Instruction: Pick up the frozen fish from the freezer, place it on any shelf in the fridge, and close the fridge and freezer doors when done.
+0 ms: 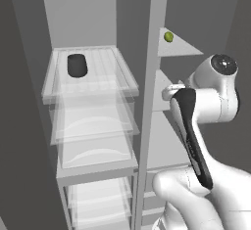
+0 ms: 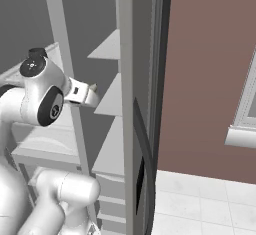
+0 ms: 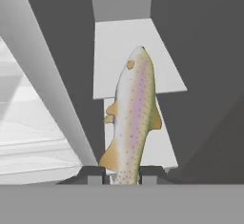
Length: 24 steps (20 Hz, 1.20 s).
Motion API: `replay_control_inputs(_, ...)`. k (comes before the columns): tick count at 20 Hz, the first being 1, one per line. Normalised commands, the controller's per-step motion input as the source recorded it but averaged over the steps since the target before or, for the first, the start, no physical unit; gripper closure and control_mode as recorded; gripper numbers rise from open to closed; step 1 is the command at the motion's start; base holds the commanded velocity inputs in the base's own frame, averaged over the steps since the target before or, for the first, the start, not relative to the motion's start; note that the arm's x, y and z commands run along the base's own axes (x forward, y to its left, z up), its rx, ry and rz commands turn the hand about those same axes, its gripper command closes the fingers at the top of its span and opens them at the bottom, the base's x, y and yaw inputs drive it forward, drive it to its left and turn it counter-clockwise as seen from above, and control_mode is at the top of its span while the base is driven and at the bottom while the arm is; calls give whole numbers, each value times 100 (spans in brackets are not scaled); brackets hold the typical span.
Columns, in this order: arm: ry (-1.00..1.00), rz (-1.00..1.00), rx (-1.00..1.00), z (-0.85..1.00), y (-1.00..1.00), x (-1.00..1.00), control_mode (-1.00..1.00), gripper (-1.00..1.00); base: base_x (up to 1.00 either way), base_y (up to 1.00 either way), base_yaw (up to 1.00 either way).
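The frozen fish (image 3: 133, 123) is being pinched at its tail by the gripper (image 3: 124, 174), in front of the freezer (image 3: 138, 46) shelves.

Divider post (image 1: 149, 102) flanks freezer (image 1: 169, 141); glass shelves (image 1: 90, 72) beyond.

The fish (image 3: 134, 123) is silvery white with a pink-lilac stripe, dark speckles, an olive back and orange-tan fins. The freezer (image 1: 169, 126) shelves are plain grey (one holds a small yellow-green ball (image 1: 168, 37)); the pincer (image 3: 123, 174) tips are dark.
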Motion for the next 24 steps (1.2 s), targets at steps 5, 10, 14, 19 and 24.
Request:
replay_control_inputs(5, 0, 0, 1, -20, -1, -92, -100, 100, 0, 0, 0)
replay_control_inputs(10, 0, 0, 2, -1, 0, -55, 100, 100, -27, 10, 0)
replay_control_inputs(14, 0, 0, 0, 0, 0, 0, 100, 100, -35, 51, 0)
replay_control_inputs(19, 0, 0, 0, 0, 0, 0, 100, 100, -2, 72, 0)
replay_control_inputs(24, 0, 0, 0, 0, 0, 0, 100, 100, 20, 48, 0)
